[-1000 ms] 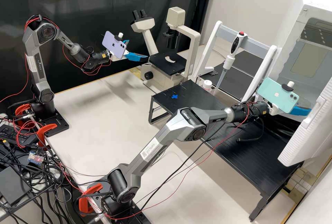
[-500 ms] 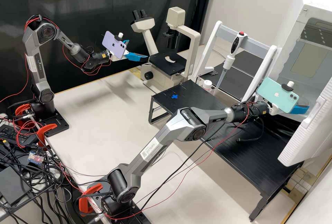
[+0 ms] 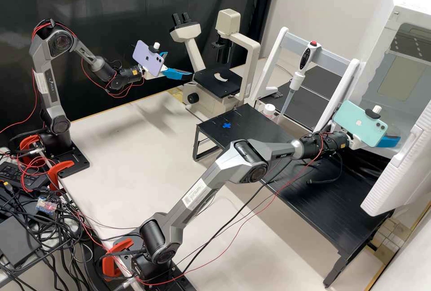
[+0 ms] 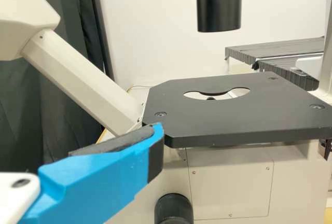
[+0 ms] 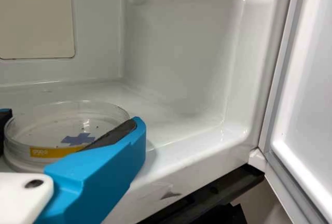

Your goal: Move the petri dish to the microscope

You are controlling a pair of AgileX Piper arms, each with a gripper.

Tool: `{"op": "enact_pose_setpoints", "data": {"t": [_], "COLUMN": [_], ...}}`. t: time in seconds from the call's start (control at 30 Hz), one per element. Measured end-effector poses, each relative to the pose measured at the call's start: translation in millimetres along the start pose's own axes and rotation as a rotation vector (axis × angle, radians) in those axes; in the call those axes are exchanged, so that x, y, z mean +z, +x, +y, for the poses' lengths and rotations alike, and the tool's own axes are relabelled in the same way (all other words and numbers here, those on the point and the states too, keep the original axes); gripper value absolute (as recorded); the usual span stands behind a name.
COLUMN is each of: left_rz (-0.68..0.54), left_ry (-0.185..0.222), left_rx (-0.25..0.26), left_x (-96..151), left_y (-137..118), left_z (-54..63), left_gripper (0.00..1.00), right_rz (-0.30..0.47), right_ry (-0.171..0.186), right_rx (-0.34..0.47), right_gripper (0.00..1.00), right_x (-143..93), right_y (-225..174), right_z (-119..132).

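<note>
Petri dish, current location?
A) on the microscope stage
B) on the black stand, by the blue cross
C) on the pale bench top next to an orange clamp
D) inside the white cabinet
D: the right wrist view has the petri dish, with its yellow label, inside the white cabinet, in front of its back wall.
</note>
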State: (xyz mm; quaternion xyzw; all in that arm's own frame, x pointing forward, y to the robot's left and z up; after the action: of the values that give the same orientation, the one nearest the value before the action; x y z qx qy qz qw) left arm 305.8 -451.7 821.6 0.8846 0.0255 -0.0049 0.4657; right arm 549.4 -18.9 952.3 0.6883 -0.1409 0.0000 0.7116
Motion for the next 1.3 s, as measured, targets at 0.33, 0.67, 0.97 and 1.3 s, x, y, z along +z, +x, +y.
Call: {"op": "enact_pose_setpoints", "data": {"t": [0.33,0.67,0.97,1.3], "left_rz": [0.0,0.0,0.0,0.0], "left_ry": [0.0,0.0,0.0,0.0], "left_rx": [0.0,0.0,0.0,0.0], "left_x": [0,0,0,0], "left_y": [0,0,0,0], "left_z": [0.0,0.0,0.0,0.0], "left_gripper": [1.0,1.0,1.0,1.0], "right_rz": [0.027,0.013,0.102,0.184], "right_ry": [0.002,0.028,0.026,-0.016], "right_rx": [-0.017,0.043,0.195,0.2], "right_gripper": [0.0,0.0,0.0,0.0], "right_x": [2,19,22,26], "right_y": [-22,-69,-128,-192], "right_z": [5,34,60,45]}}
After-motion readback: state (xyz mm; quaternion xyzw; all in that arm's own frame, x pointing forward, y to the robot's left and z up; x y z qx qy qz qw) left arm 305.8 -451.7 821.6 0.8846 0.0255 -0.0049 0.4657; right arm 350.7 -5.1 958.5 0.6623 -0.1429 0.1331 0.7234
